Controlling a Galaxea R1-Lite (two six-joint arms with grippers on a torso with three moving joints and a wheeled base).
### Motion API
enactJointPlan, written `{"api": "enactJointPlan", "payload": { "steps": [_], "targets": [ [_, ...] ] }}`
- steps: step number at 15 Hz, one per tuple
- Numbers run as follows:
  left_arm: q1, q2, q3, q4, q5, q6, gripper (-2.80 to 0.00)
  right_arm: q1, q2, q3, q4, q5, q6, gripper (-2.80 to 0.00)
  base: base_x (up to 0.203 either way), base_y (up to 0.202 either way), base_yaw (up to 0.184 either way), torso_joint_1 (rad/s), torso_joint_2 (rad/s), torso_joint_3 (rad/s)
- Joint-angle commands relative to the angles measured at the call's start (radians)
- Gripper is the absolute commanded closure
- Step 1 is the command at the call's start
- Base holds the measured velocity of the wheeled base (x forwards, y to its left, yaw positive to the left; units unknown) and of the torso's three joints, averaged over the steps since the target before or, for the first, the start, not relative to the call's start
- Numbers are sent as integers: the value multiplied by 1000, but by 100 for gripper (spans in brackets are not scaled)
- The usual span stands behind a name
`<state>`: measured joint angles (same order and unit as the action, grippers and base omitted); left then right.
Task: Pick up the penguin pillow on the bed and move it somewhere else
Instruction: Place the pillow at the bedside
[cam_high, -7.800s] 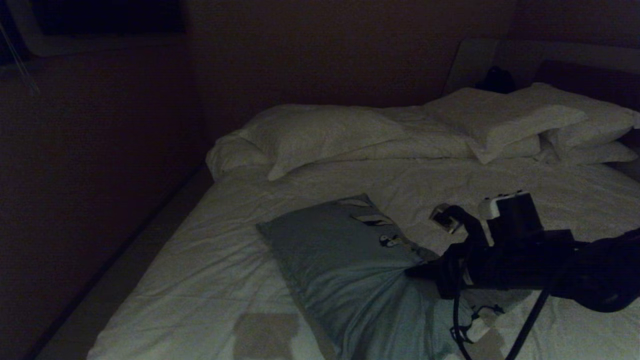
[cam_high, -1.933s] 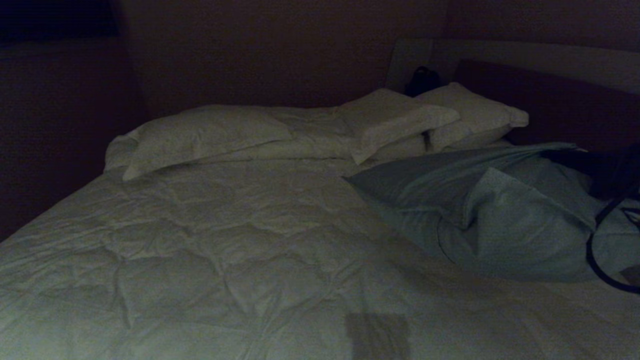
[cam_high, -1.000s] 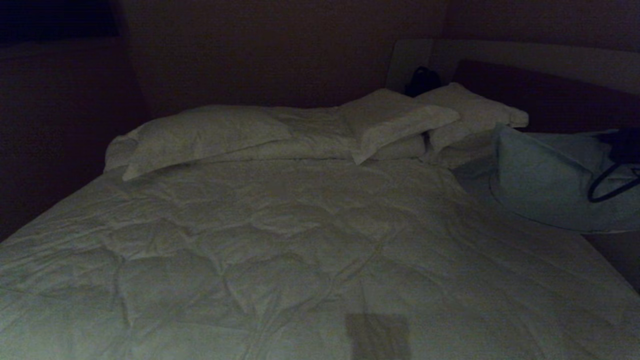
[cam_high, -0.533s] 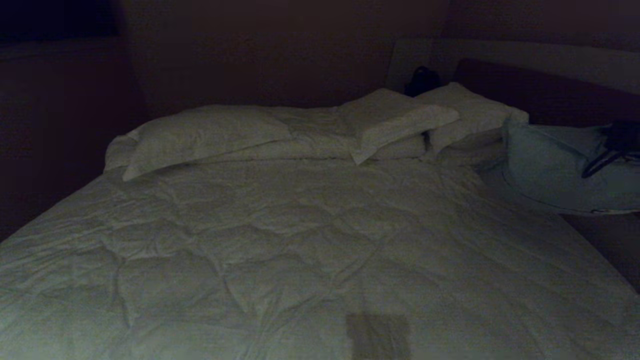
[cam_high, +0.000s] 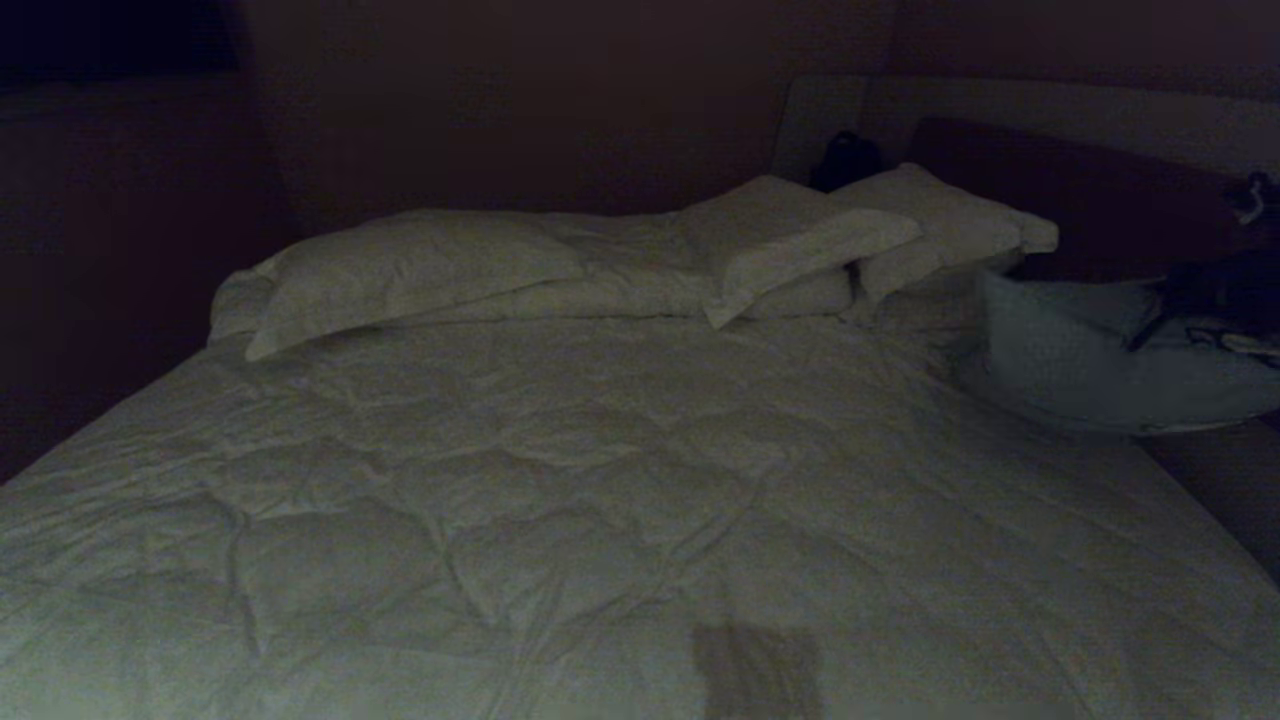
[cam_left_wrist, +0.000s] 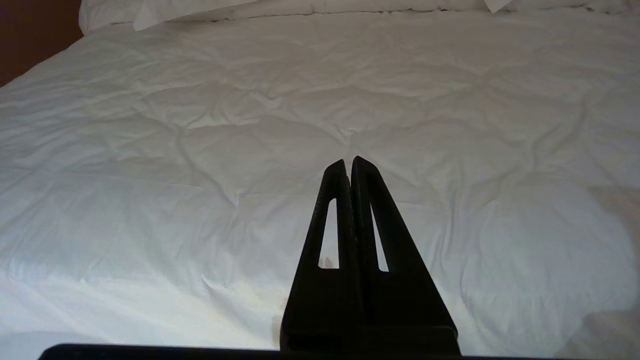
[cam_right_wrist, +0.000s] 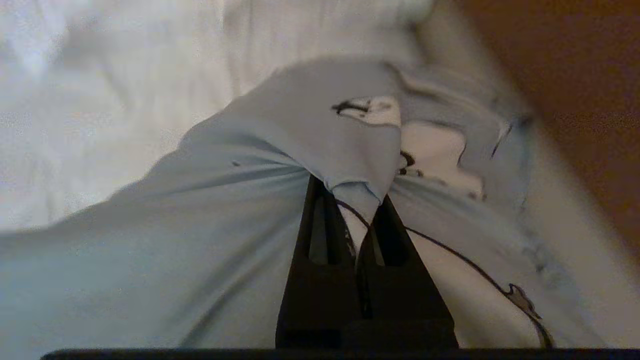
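- Dim room with dark walls; the bed (cam_high: 560, 480) fills most of the head view, its white quilted duvet (cam_left_wrist: 200, 150) wrinkled and white pillows (cam_high: 420, 265) stacked against the dark headboard (cam_high: 1090, 190).
- We find the penguin pillow (cam_high: 1070, 355) at the bed's far right edge beside the headboard, bunched; earlier it lay mid-bed, and a second ago it sat slightly further right.
- Right end effector (cam_right_wrist: 357, 200) is clamped on a fold of the pillow fabric near a penguin print; we judge the relocation nearly done, with release outstanding.
- Left end effector (cam_left_wrist: 348, 162) is closed, empty, parked over the duvet.
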<state>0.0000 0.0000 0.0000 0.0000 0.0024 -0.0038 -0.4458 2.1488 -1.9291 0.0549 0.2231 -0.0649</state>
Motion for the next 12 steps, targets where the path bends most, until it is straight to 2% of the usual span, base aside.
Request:
{"api": "enactJointPlan", "payload": {
  "steps": [1, 3, 5, 12],
  "targets": [
    [0, 0, 0, 0, 1, -1, 0, 0, -3, -2, 186, 65, 0, 0, 0, 0, 0, 0, 0, 0],
    [0, 0, 0, 0, 1, -1, 0, -8, -27, 6, 187, 115, -15, 0, 0, 0, 0, 0, 0, 0],
    [0, 0, 0, 0, 1, -1, 0, -29, -55, 25, 188, 170, -100, 0, 0, 0, 0, 0, 0, 0],
    [0, 0, 0, 0, 1, -1, 0, -81, -227, 303, 180, 283, -522, 0, 0, 0, 0, 0, 0, 0]
  ]
}}
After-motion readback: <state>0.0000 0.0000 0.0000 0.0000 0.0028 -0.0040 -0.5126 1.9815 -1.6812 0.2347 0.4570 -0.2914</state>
